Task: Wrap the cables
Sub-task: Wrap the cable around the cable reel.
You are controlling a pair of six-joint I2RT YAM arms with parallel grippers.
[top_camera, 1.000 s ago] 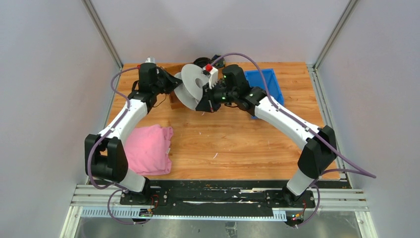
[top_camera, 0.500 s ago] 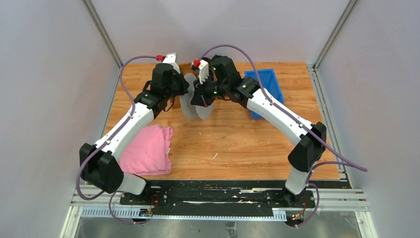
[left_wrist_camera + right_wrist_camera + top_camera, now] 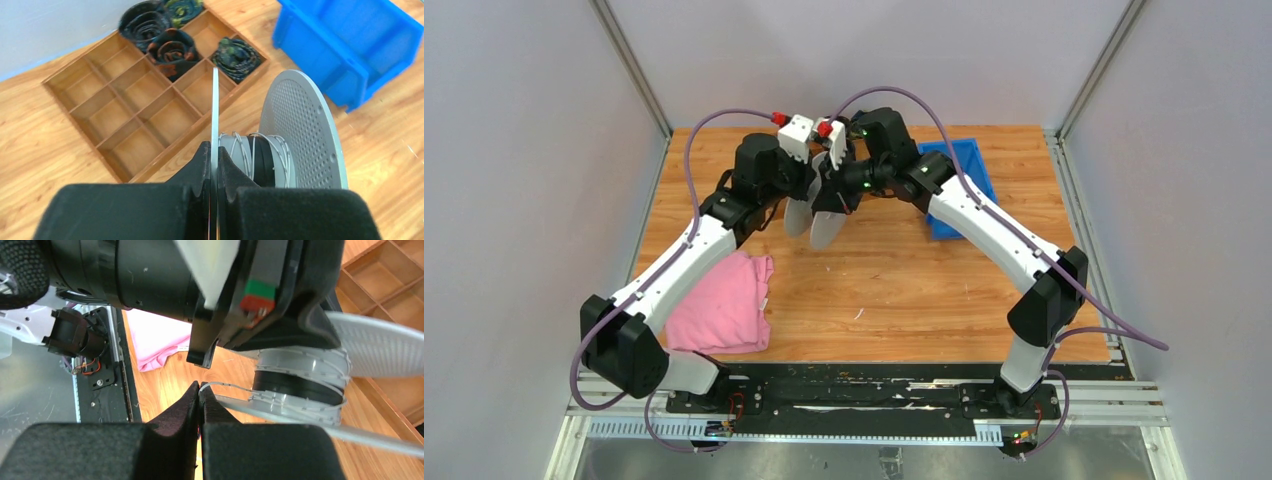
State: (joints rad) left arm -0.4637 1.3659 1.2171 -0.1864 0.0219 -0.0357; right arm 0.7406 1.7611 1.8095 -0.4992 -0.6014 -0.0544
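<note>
A grey spool [image 3: 814, 222] with two perforated flanges hangs edge-on between both arms, above the table's back middle. The thin white-grey cable [image 3: 239, 152] lies in a few loose turns round its hub. My left gripper [image 3: 215, 156] is shut on the rim of the near flange [image 3: 215, 110]; the far flange [image 3: 300, 130] stands to its right. My right gripper [image 3: 200, 390] is shut on the cable's end [image 3: 225, 384], which runs in a short arc to the spool's hub [image 3: 300, 375]. In the top view the two grippers, left [image 3: 798, 205] and right [image 3: 832, 198], sit close together.
A wooden divided tray [image 3: 130, 105] lies beneath the spool at the back, with dark coiled bundles [image 3: 165, 45] in its far cells. A blue bin [image 3: 959, 180] stands at the back right. A pink cloth [image 3: 722, 303] lies front left.
Both arms have risen and swung together with the spool. The spool has turned from flange-up to edge-on, and the two wrists are now closer.
</note>
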